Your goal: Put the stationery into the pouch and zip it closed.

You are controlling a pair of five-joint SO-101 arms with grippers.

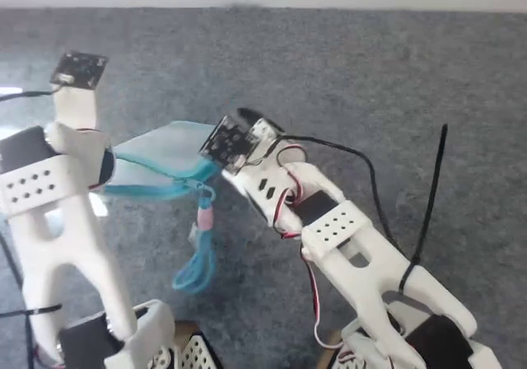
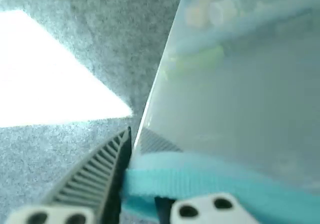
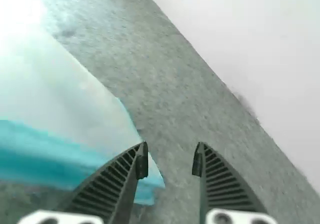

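We see the left gripper (image 2: 131, 176) clamped on the pouch (image 2: 235, 99) at its teal edge. The right gripper (image 3: 170, 161) has its jaws narrowly apart, holding nothing, with the pouch corner beside one jaw.

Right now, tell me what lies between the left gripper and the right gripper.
The pouch, with its teal zipper edge, is held above the grey carpet between the left gripper and the right gripper; the high view shows it.

- The pouch (image 1: 160, 151) looked like smooth, frosted, see-through plastic.
- Its zip band (image 2: 200, 179) showed woven teal cloth.
- The table (image 1: 370, 81) wore rough grey felt-like cloth.
- The fingers (image 3: 122, 181) were ribbed, matt dark plastic.
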